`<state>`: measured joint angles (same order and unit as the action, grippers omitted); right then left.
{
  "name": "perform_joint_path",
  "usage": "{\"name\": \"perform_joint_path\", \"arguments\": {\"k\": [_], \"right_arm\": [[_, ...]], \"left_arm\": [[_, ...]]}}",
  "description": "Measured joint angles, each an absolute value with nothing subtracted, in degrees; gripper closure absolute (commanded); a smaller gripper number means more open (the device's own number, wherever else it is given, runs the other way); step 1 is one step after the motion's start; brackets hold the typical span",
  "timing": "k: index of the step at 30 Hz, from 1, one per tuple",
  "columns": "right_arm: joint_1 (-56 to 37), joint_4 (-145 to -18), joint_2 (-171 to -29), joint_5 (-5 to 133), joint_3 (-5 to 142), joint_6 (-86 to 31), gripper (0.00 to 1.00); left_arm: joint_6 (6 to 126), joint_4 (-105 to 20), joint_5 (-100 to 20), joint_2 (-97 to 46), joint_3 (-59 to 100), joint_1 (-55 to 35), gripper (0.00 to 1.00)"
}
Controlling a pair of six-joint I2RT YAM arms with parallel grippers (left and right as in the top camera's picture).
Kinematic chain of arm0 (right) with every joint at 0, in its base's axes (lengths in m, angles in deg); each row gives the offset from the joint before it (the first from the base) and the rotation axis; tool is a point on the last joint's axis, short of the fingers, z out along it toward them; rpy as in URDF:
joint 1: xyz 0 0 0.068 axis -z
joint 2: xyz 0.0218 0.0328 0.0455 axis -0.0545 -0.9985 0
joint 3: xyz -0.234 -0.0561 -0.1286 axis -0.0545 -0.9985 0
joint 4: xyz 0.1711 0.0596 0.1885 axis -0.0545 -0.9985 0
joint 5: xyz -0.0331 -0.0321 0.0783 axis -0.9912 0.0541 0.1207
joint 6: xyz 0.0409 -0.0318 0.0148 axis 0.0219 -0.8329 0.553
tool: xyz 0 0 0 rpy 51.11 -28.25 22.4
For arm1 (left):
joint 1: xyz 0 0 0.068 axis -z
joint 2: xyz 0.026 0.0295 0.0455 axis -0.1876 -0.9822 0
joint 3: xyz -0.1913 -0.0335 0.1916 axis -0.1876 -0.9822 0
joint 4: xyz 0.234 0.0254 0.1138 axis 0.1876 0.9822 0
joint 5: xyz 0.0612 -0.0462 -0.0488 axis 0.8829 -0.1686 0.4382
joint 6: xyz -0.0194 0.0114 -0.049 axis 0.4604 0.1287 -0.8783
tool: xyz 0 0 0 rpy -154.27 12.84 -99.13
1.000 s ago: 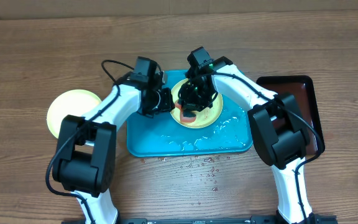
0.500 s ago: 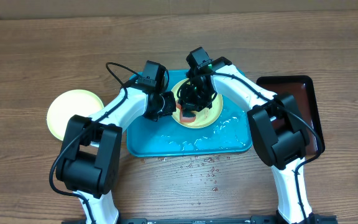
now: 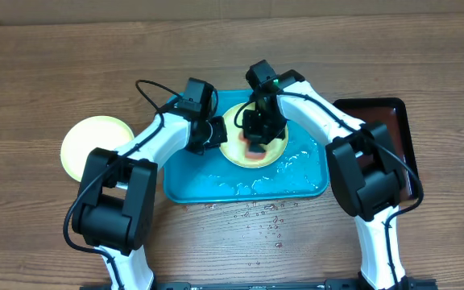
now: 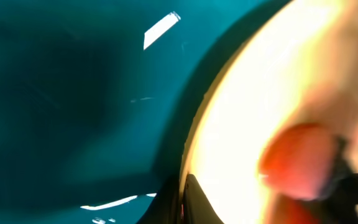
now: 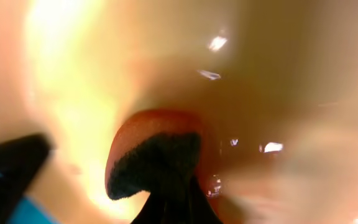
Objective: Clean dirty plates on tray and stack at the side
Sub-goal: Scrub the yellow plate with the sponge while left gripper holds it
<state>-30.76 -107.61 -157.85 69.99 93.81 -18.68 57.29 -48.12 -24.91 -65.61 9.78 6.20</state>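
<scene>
At the left, a yellow-green plate (image 3: 95, 145) lies on the table (image 3: 39, 64). The left gripper (image 3: 216, 134) is clamped on the left rim of the dirty plate (image 3: 274, 151), which sits at the far middle of the teal tray (image 3: 192, 181). The right gripper (image 3: 256, 138) pinches a red sponge (image 3: 254, 151) against that plate's centre. Water droplets (image 3: 268, 213) fleck the table nearby. A dark tray (image 3: 393, 113) lies at the right.

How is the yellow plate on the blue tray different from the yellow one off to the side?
The tray plate sits on the teal tray; the side plate lies on the bare table. The left tool is at the tray plate's rim and the right tool holds a red sponge on it; no tool is at the side plate. Both are round, shallow, pale yellow.
</scene>
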Motion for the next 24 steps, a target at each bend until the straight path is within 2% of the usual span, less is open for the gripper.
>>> {"name": "perform_joint_path", "arguments": {"k": [8,12,16,24], "right_arm": [[-31.31,-105.82,-157.04,54.32,93.79,-24.27,0.96],[-32.07,-103.68,-157.04,52.31,93.79,-26.87,0.96],[-32.77,-103.09,-157.04,55.83,93.79,-30.78,0.96],[-36.27,-98.91,-157.04,72.11,93.47,-35.61,0.96]], "left_arm": [[57.59,-47.88,-27.55,-65.69,9.75,0.98,0.96],[58.08,-47.51,-28.56,-65.78,9.75,0.19,0.96],[58.84,-47.14,-29.04,-65.78,9.75,-0.13,0.96],[59.06,-46.9,-29.74,-65.78,9.75,-0.48,0.96]]}}
